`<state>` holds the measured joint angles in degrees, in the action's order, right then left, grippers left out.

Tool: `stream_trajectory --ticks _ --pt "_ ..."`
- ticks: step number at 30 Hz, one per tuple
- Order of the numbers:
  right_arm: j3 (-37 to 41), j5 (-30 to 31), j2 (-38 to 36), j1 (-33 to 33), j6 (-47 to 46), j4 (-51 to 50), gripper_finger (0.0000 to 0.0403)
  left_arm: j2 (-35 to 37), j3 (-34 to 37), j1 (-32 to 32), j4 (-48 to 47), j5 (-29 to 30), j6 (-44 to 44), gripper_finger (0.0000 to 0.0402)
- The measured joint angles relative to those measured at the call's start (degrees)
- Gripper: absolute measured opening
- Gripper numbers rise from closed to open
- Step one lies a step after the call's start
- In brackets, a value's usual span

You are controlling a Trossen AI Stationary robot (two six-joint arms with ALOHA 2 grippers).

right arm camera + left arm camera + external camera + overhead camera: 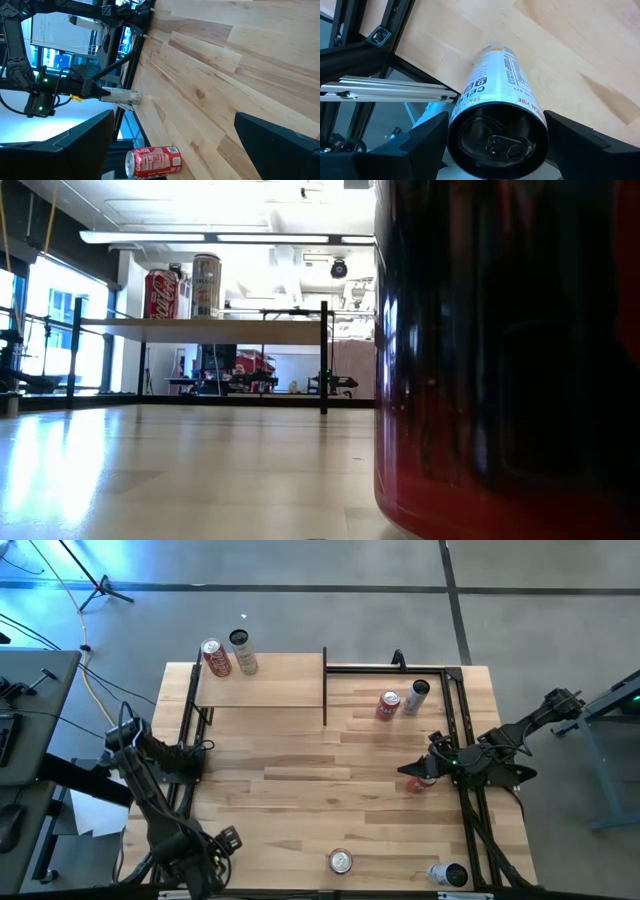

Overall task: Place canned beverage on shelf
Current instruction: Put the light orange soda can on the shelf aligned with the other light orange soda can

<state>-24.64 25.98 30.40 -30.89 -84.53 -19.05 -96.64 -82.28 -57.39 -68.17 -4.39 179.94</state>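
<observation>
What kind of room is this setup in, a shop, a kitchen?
Probably a robotics lab or workshop: bare grey concrete floor, loose cables and a stand leg beside the striped plank table, and ceiling strip lights over benches beyond the pale wooden shelf.

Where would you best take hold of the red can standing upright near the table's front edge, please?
Grip the red can around its round side wall at mid-height, coming in level from the side: it stands upright, lid up, with bare table around it. The open right gripper is nearest.
</observation>
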Motion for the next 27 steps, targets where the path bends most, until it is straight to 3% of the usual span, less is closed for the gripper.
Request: stream_trajectory --ticks 14,23,27 --pt "0.0 0.0 0.0 0.0 0.0 0.0 0.0400 -0.6 0.0 0.0 -1.2 1.3 -3.0 0.0293" --pt "0.0 0.0 0.0 0.0 0.0 0.0 0.0400 -0.5 -0.1 0.0 -1.1 3.4 -6.5 0.0207" --pt "0.0 0.0 0.0 0.0 0.0 0.0 0.0400 -0.5 -0.1 0.0 -1.1 3.4 -9.4 0.0202"
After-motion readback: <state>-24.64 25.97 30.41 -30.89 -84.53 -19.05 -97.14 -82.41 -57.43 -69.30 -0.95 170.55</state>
